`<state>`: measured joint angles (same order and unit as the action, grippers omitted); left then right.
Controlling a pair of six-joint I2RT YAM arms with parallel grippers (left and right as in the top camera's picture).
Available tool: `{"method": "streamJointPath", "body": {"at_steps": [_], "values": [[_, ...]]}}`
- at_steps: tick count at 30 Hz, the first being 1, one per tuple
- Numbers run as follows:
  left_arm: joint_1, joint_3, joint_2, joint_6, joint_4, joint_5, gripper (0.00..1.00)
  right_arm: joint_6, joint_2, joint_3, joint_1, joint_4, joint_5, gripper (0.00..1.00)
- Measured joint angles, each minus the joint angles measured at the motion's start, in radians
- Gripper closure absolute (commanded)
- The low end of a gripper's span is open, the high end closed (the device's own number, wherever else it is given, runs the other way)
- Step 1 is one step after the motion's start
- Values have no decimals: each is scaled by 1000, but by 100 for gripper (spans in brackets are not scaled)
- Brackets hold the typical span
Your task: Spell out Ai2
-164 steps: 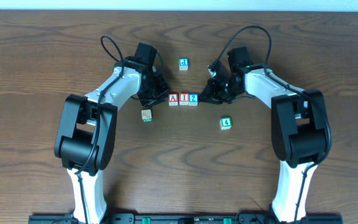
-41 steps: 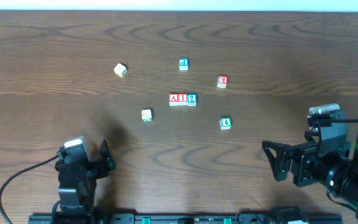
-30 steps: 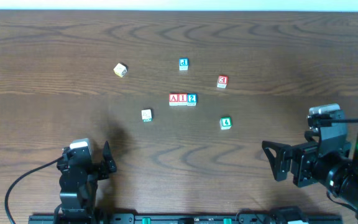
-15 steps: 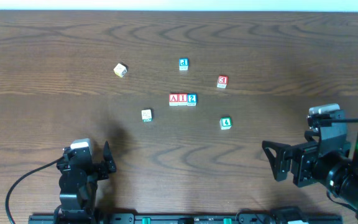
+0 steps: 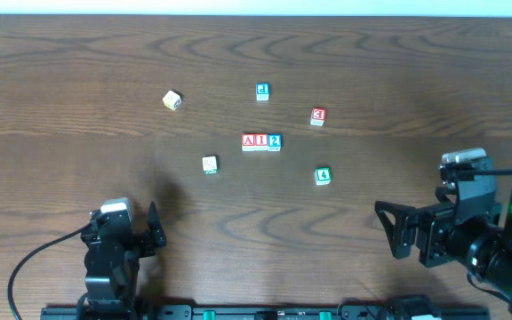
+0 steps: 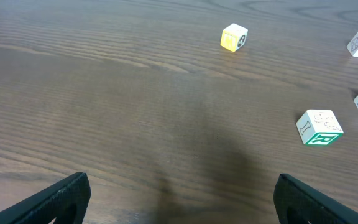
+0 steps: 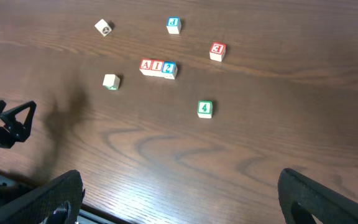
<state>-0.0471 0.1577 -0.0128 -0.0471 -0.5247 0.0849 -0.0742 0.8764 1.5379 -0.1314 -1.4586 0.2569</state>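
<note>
The A cube (image 5: 248,141), I cube (image 5: 261,141) and 2 cube (image 5: 275,141) sit touching in a straight row near the middle of the table (image 5: 60,53), reading A, I, 2 from left to right, in the same place as five seconds ago. Then both arms reached in to either end of the row. Now both are drawn back to the near edge, well apart from the cubes, and neither has moved in the last half second. The left gripper (image 6: 179,202) has its fingers spread wide and holds nothing, and so does the right gripper (image 7: 182,199). The yellow cube (image 5: 172,100) and the red 3 cube (image 5: 317,116), earlier covered by the arms, now lie in plain view.
</note>
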Motion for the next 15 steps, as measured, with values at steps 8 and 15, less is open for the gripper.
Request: {"method": "streamJointPath", "body": {"at_steps": [8, 15], "values": [[0, 0, 0, 0, 0, 0, 4, 5, 0, 0, 0, 1, -2, 1], [0, 0, 0, 0, 1, 0, 5, 143, -85, -117, 0, 217, -76, 1]]}}
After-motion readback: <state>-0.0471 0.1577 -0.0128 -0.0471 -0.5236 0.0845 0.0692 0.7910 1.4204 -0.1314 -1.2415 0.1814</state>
